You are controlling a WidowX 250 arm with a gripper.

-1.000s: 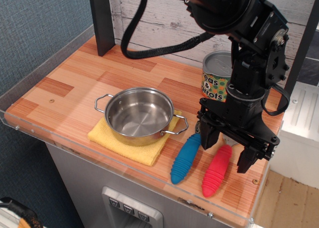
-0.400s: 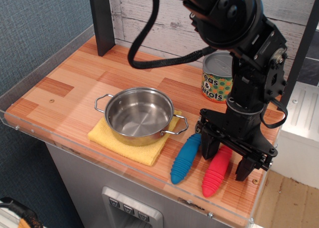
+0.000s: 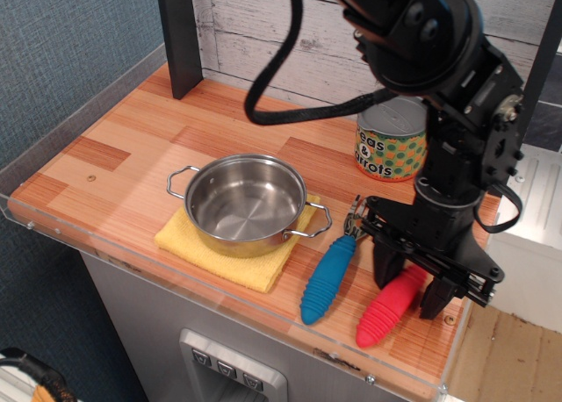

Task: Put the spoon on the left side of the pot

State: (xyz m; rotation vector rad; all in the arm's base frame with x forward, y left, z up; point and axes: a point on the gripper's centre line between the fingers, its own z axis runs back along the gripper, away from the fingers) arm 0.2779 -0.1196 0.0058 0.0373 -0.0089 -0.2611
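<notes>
Down at the front right of the surface point(image 3: 132, 130), the claw point(image 3: 413, 294) stands low over the spoon point(image 3: 385, 307), one dark finger on each side of the upper end of its ribbed red-pink handle. The fingers are still open around the handle, but whether either one touches it cannot be told from this angle. The handle lies flat on the wood, slanting toward the front edge; its metal bowl is hidden under the claw.

Just beside it on the left lies the blue-handled fork point(image 3: 327, 279), roughly parallel, its metal tines showing near the claw's body. Further left, the pot point(image 3: 247, 203) rests on a yellow cloth point(image 3: 211, 248), empty, with one wire loop handle pointing toward the fork and the other toward the far left. The spoon is thus on the pot's right, with the fork between them.

Behind the arm, near the plank wall, stands the polka-dot tin can point(image 3: 390, 143), partly covered by the arm.
</notes>
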